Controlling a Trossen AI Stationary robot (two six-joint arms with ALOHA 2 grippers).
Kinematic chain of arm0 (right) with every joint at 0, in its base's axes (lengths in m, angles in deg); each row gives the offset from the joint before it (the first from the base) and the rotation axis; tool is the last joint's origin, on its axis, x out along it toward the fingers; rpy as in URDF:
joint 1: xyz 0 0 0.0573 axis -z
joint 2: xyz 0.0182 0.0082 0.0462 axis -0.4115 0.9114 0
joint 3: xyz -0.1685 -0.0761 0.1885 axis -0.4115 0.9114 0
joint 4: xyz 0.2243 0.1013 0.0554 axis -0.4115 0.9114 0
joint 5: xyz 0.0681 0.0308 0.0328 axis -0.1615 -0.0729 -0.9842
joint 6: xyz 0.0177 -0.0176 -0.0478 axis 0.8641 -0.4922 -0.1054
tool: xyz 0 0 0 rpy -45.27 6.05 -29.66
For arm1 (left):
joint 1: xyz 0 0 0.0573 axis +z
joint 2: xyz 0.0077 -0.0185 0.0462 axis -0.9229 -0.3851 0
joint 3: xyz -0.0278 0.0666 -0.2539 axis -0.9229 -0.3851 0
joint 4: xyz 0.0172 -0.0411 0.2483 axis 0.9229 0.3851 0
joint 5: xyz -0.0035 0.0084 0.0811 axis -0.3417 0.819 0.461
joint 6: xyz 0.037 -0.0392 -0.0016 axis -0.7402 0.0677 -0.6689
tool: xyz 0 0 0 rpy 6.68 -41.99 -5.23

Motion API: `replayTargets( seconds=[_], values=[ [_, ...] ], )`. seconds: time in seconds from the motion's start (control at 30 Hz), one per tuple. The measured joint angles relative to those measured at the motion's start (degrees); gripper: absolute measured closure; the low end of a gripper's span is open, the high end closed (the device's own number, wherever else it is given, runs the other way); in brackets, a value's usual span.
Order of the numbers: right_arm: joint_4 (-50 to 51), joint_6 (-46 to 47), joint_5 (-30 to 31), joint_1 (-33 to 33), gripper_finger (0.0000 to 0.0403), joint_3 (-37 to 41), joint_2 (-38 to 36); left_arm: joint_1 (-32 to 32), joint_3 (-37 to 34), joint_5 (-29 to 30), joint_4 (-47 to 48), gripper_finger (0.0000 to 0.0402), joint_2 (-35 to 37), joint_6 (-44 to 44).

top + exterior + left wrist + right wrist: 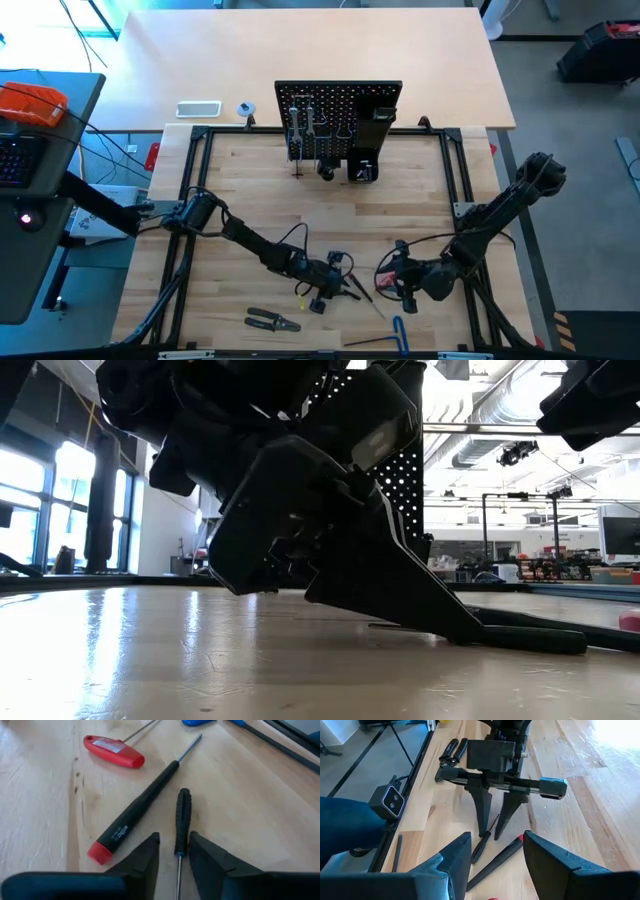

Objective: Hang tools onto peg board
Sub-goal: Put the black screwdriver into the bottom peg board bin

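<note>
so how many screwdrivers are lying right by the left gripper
2: a thin black screwdriver between the open left gripper fingers, and a thicker red-capped screwdriver beside it. Others may be hidden.

The pale wooden tabletop (250, 200) fills the middle of the high view. The peg board (338, 120) stands upright at its upper centre. Pliers (272, 320) lie at the lower left. A blue-handled hex key (398, 330) lies at the lower centre. Two slim dark screwdrivers (145, 805) lie side by side at the centre, beside a red-handled tool (114, 751).
</note>
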Motion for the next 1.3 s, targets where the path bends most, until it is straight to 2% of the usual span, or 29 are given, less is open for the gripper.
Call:
replayTargets(
  seconds=[0.13,0.6,0.77,1.0,1.3],
  values=[
    [-0.34,-0.02,0.94,0.0,0.0229,0.0,0.0,-0.02,0.0,-0.63,0.62,0.0336,0.0,-0.03],
    [-0.77,3.01,2.2,0.0,0.0229,0.0,0.0,-0.26,0.07,-0.65,1.57,0.0394,0.0,-1.36],
    [-1.26,4.05,-0.12,0.0,0.0229,-0.02,0.63,-0.26,0.06,-0.65,1.97,0.0397,0.38,-2.17],
    [-6.42,2.06,-0.21,0.0,0.0229,-0.04,5.66,-0.26,-0.06,-0.66,2.35,0.04,1.45,-2.49],
    [-9.19,1.5,0.99,-0.07,0.0229,-0.04,9.95,-0.35,-0.02,0.94,7.44,0.0399,6.55,-5.37]
  ],
)
